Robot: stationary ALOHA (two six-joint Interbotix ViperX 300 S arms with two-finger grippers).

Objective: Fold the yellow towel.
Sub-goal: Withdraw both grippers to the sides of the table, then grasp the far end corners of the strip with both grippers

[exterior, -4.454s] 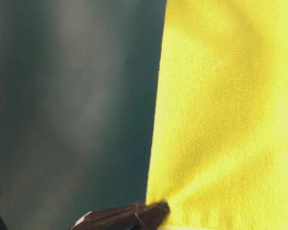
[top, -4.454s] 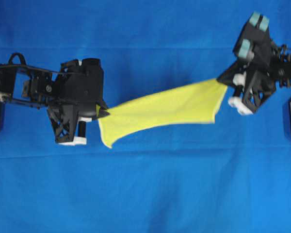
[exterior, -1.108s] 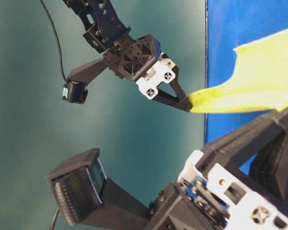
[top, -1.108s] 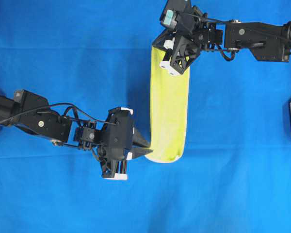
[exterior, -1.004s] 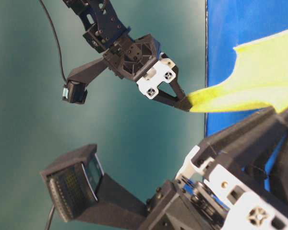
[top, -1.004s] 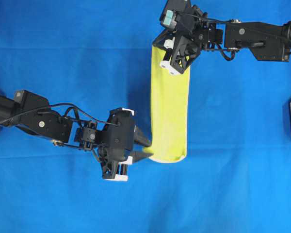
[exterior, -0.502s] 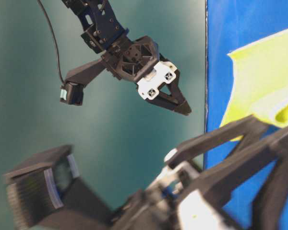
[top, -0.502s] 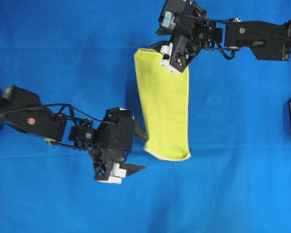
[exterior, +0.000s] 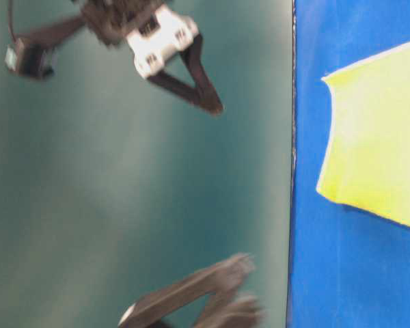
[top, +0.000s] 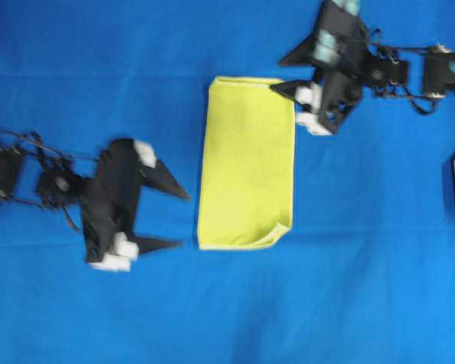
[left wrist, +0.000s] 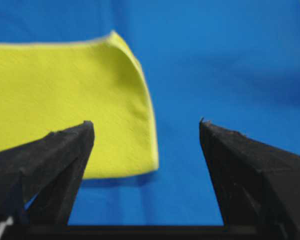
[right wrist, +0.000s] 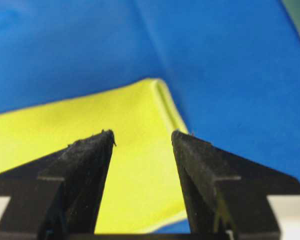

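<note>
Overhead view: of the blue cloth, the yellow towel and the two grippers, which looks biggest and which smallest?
1. Blue cloth, filling the view.
2. Yellow towel.
3. Left gripper and right gripper: the left looks bigger, but both are blurred and may be nearer the camera, so unranked.

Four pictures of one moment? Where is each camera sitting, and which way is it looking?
Overhead: above, looking straight down on the yellow towel lying on the blue cloth, left claw and right claw both open.
Table-level: low at the edge, looking across; it appears turned sideways, blurred claws showing.
Left wrist: on the left arm, looking past its fingers at a towel corner.
Right wrist: likewise, past its fingers.
All four share the towel.
</note>
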